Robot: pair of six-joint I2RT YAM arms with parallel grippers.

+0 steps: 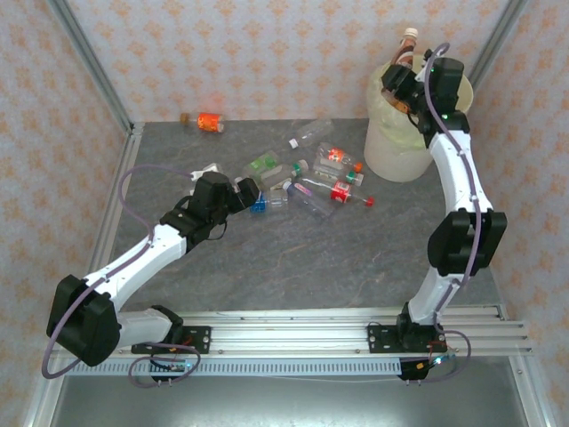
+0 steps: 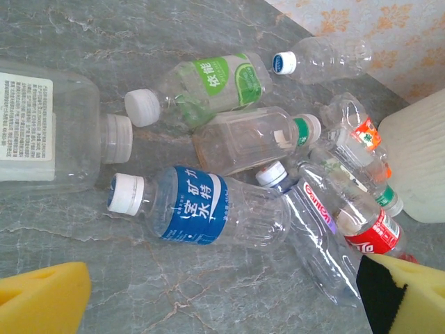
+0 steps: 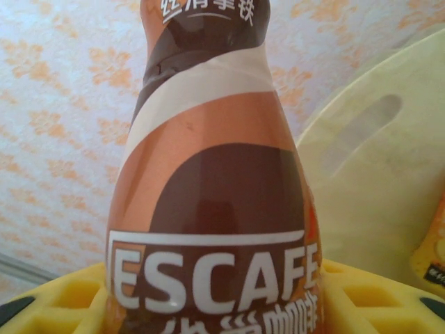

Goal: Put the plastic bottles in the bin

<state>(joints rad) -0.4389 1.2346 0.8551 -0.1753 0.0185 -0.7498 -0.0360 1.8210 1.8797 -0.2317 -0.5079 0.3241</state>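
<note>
My right gripper hangs over the cream bin, shut on a brown Nescafe bottle that stands upright above it. In the right wrist view that bottle sits between the yellow pads, with the bin's rim behind. My left gripper is open, low over the heap of plastic bottles in the middle of the table. A blue-labelled bottle lies on its side just ahead of the left gripper's wide-apart yellow fingers, untouched.
An orange bottle lies alone by the back wall. A clear bottle lies behind the heap and a small red piece to its right. A big clear bottle with a white label lies left of the blue one. Papered walls close in three sides.
</note>
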